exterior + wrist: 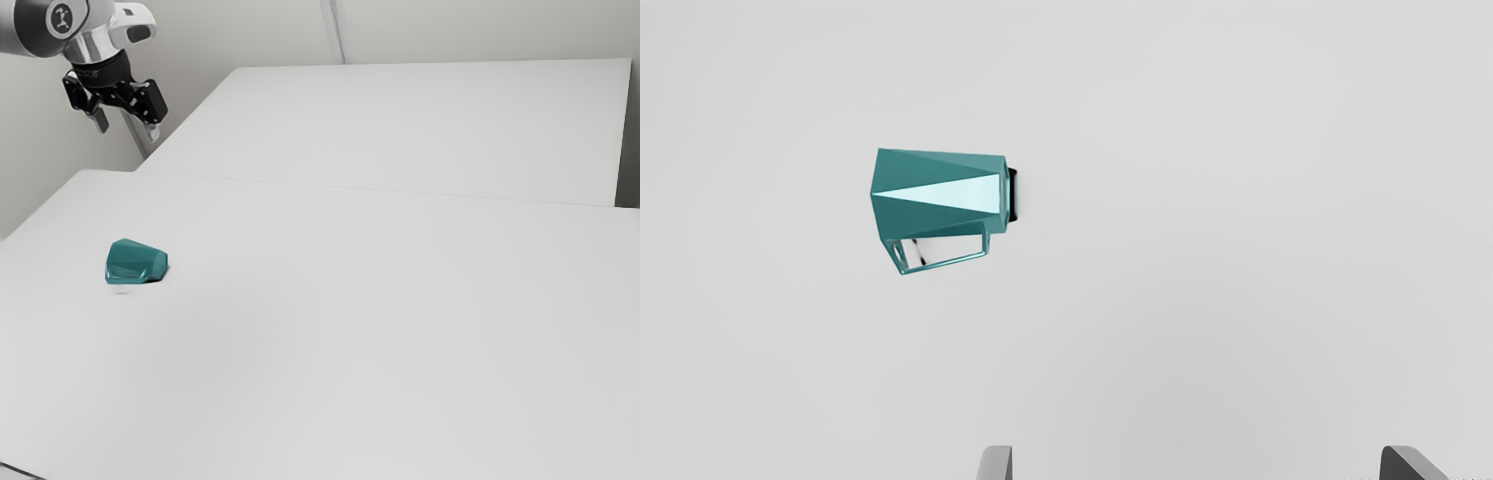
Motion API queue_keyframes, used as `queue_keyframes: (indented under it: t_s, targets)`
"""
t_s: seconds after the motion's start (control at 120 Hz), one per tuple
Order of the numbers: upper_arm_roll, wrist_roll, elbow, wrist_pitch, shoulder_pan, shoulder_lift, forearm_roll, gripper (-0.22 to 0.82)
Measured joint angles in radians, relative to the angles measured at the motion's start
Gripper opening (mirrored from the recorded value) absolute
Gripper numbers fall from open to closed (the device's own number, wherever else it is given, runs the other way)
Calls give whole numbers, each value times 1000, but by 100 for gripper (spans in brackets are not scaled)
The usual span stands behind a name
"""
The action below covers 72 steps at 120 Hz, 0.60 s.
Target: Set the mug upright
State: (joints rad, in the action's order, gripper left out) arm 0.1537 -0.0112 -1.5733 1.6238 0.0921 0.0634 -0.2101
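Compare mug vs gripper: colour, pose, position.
Colour: the mug is teal with flat facets; the gripper is mostly black, with grey fingertips.
Pose: the mug lies on its side; the gripper points down, fingers spread apart.
Position: the mug rests on the white table; the gripper hangs clear above it.
Shared: both sit toward the exterior view's left, and neither touches the other.

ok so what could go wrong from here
The mug lies on its side with slanted, faceted walls, so the jaws might slip or roll it. Its handle sticks out sideways and could snag a finger. The open jaws are above the table but not centred over the mug, so a straight descent would probably miss.
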Motion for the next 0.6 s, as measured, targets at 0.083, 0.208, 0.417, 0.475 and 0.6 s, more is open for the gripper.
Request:
queue_keyframes:
  t_s: [0.083, 0.208, 0.417, 0.475, 0.6]
  targets:
    - [0, 5, -5, 0, 2, 3, 0, 60]
    - [-1, 10, -15, 5, 0, 5, 1, 60]
    - [9, 16, -32, 5, -6, -1, 10, 60]
    - [20, 17, -55, 5, -15, -3, 21, 60]
    - [36, 21, -79, 5, -131, -23, 122, 60]
